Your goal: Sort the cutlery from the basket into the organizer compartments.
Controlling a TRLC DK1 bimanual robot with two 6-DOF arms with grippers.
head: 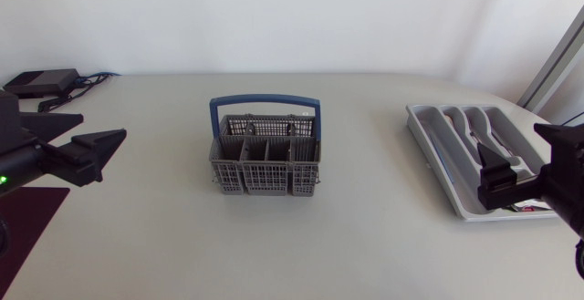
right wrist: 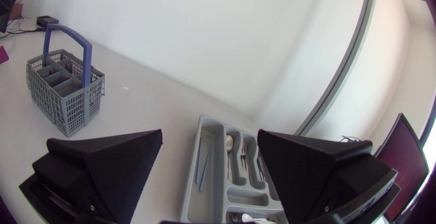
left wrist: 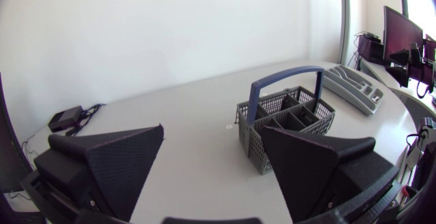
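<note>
The grey cutlery basket [head: 265,161] with a blue handle stands at the table's middle, and I see no cutlery in its compartments. At the right lies the grey organizer [head: 436,140], with several pieces of cutlery in its slots. My left gripper [head: 102,125] is open at the left edge, well apart from the basket [left wrist: 286,118] ahead of it. My right gripper [head: 509,138] hangs open above the organizer's near end. In the right wrist view, the organizer [right wrist: 194,190] lies under the open right gripper [right wrist: 210,134], holding a spoon [right wrist: 231,144] and a thin bluish piece [right wrist: 202,166].
A black box [head: 41,81] with cables sits at the back left corner. A dark red mat [head: 27,222] lies at the front left. The basket [right wrist: 65,91] stands far off to the side of the right gripper.
</note>
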